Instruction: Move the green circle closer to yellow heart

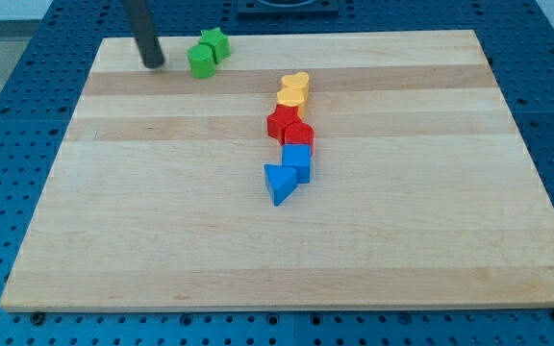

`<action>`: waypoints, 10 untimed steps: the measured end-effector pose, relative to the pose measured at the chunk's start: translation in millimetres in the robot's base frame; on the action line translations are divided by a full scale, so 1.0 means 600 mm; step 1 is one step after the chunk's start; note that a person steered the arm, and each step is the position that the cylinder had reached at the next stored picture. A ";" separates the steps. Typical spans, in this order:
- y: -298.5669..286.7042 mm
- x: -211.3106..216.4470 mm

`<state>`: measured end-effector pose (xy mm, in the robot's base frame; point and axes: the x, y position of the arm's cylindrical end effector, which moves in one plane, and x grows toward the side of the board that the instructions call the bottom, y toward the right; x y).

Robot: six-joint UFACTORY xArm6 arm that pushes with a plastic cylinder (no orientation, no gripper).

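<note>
My tip (pixel 153 64) waits at nine o'clock of the green circle (pixel 200 61), apart.
Placed to shove it toward the yellow heart (pixel 294 89) at four o'clock; no claw, only a rod.

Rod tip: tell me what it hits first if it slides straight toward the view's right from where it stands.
Most likely the green circle, just right of my tip; the green star sits behind it.

Board (pixel 162 240) lies on perforated table (pixel 8 115). Near board's top-left: my tip (pixel 154 64), w/ green circle (pixel 200 61) just to its right, green star (pixel 216 43) touching circle, up-right. Center-right, a touching column top to bottom: yellow heart (pixel 298 83), yellow block (pixel 291 96), red star (pixel 282 122), red block (pixel 300 135), blue cube (pixel 298 160), blue triangle (pixel 279 183)
</note>
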<state>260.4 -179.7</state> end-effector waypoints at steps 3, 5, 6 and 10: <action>0.157 0.017; 0.158 -0.055; 0.199 -0.065; 0.249 -0.023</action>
<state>246.8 -30.3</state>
